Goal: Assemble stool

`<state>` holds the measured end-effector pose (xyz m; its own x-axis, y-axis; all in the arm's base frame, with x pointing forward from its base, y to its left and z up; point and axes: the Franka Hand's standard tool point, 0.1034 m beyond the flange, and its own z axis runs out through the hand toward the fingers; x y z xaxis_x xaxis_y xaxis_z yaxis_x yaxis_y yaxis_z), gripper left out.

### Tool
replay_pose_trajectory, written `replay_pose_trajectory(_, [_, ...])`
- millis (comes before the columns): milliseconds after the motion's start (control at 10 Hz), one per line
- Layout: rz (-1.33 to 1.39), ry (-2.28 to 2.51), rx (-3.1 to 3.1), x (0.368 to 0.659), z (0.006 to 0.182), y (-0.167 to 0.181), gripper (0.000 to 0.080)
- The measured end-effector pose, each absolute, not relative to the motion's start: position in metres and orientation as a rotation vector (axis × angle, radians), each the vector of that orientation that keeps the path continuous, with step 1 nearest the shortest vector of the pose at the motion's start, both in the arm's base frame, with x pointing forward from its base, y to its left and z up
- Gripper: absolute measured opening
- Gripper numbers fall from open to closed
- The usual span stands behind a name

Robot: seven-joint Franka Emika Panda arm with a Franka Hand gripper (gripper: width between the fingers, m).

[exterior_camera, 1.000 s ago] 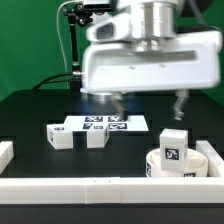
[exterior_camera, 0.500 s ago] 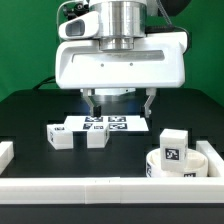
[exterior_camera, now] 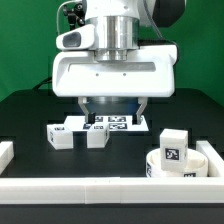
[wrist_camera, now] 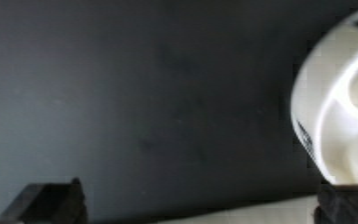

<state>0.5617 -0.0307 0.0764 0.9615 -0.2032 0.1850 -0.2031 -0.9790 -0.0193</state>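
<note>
Approach step, nothing grasped yet. Claw [exterior_camera: 114, 114] spread wide, empty, low over table [exterior_camera: 30, 112]; marker board [exterior_camera: 120, 125] seen between its fingers. Outer leg [exterior_camera: 59, 134] and near leg [exterior_camera: 97, 137] lie just in front of claw, toward exterior view's left, clear of fingers. Seat [exterior_camera: 190, 170] well off to claw's other side, third leg [exterior_camera: 174, 146] resting on it. Wrist view: blurred white shape [wrist_camera: 345, 110] beside one fingertip, identity unclear. Next move, likely: centre jaws over one leg, descend, close squarely.
</note>
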Motion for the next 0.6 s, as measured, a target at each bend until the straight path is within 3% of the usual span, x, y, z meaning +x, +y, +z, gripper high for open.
replay_pose_trajectory(300, [-0.304,0.094,-3.155,0.548,0.067,-0.065,0.0649])
replay_pose_trajectory(600, [-0.248,0.089,-3.150,0.546,0.065,-0.062,0.0649])
